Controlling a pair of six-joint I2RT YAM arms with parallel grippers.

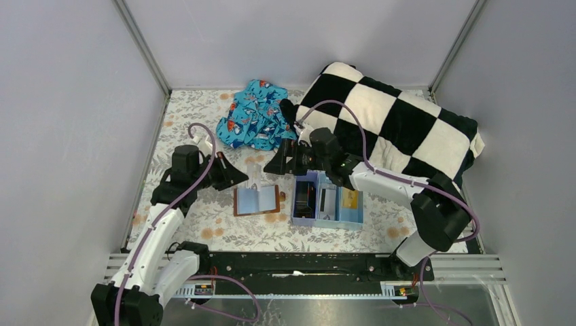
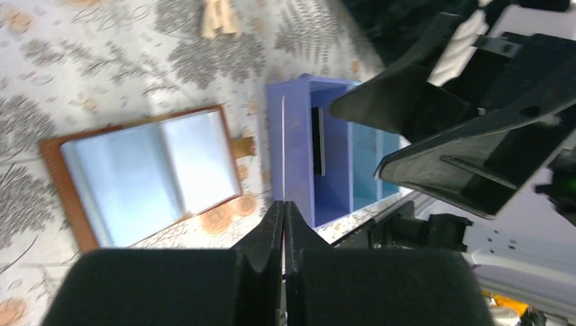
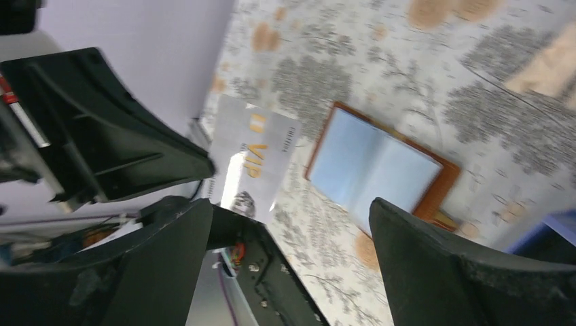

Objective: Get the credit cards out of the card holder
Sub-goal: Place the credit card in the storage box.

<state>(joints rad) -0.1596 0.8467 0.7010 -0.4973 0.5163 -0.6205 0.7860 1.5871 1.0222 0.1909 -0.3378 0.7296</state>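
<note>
The small brown bifold card holder (image 1: pixel 257 200) (image 2: pixel 142 176) (image 3: pixel 377 166) lies opened flat on the floral-printed table (image 1: pixel 204 227), its pale blue lining facing up and its short clasp tab (image 1: pixel 280 197) on its 3 o'clock side in the top view. Just beyond that tab, at 3 o'clock from the holder and not touching it, sits the light blue three-compartment plastic tray (image 1: pixel 326 223) (image 2: pixel 292 149). A dark grey-black card (image 1: pixel 303 198) (image 2: pixel 317 139) stands in the tray's left compartment and an orange-gold card (image 1: pixel 350 197) lies in its right one. What the middle compartment holds is too small to tell. The left gripper (image 1: pixel 241 178) (image 2: pixel 283 210) hangs at about 11 o'clock from the holder with its jaws pressed together on a thin pale silver card with gold VIP lettering (image 1: pixel 255 175) (image 3: pixel 251 159). This card is lifted off the table, and the left wrist view shows it only as a fine white edge. The right gripper (image 1: pixel 289 159) (image 3: pixel 285 204) hovers at about 11 o'clock from the tray, its jaws spread wide and holding nothing, with the silver card and the open holder visible between them. A crumpled blue patterned cloth (image 1: pixel 255 115) lies at 12 o'clock from the holder, and a black-and-white checkered pillow (image 1: pixel 394 119) rests at 1 o'clock from the tray.
</note>
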